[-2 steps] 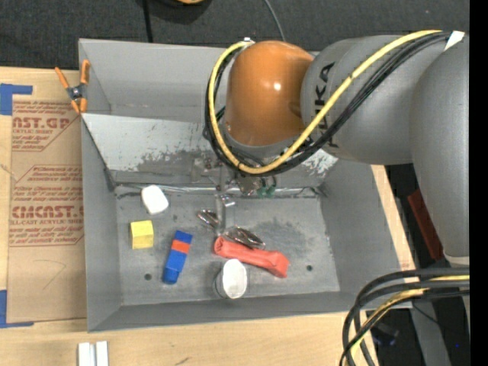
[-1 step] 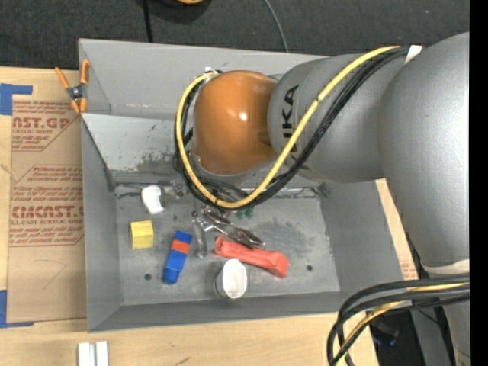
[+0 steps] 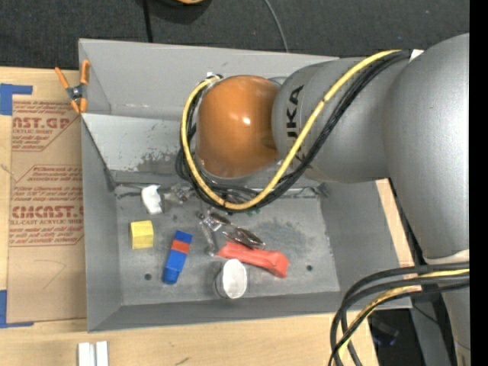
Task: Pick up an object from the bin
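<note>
Left part of the bin floor: small white piece, yellow cube, blue block with red cap, all left of the gripper. The gripper sits mid-frame beneath the orange wrist cover; whether it is apart or together cannot be told. White cup lies below it. Red-handled tool lies just lower right, long axis slanting down-right, metal end toward the gripper. It is probably the nearest pick.
</note>
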You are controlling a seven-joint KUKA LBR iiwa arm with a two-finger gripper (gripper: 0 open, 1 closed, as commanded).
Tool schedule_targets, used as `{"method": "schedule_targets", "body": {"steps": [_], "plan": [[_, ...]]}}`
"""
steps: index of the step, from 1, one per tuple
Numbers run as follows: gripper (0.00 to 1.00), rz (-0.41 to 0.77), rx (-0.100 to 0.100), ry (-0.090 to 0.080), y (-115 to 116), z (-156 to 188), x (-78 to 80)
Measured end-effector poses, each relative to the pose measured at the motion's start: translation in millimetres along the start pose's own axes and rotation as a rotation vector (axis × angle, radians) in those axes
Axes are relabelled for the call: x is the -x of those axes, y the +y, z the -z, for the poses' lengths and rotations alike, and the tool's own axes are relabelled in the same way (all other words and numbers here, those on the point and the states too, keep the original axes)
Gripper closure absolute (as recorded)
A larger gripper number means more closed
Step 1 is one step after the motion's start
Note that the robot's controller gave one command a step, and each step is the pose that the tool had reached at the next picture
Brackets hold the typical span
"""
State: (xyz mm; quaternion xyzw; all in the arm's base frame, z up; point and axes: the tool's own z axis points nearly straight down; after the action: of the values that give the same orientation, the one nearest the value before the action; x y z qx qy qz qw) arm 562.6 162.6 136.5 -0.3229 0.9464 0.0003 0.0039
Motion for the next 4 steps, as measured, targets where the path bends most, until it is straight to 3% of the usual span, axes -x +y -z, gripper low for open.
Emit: {"method": "schedule_targets", "body": {"steps": [1, 2, 4], "plan": [[0.00, 0.192, 0.003, -0.001, 3.7, -61.9, -8.7], [1.00, 0.249, -0.004, -0.017, 4.3, -79.3, -2.8], [1.00, 0.258, -0.004, -0.020, 4.8, -75.7, -2.6]]}}
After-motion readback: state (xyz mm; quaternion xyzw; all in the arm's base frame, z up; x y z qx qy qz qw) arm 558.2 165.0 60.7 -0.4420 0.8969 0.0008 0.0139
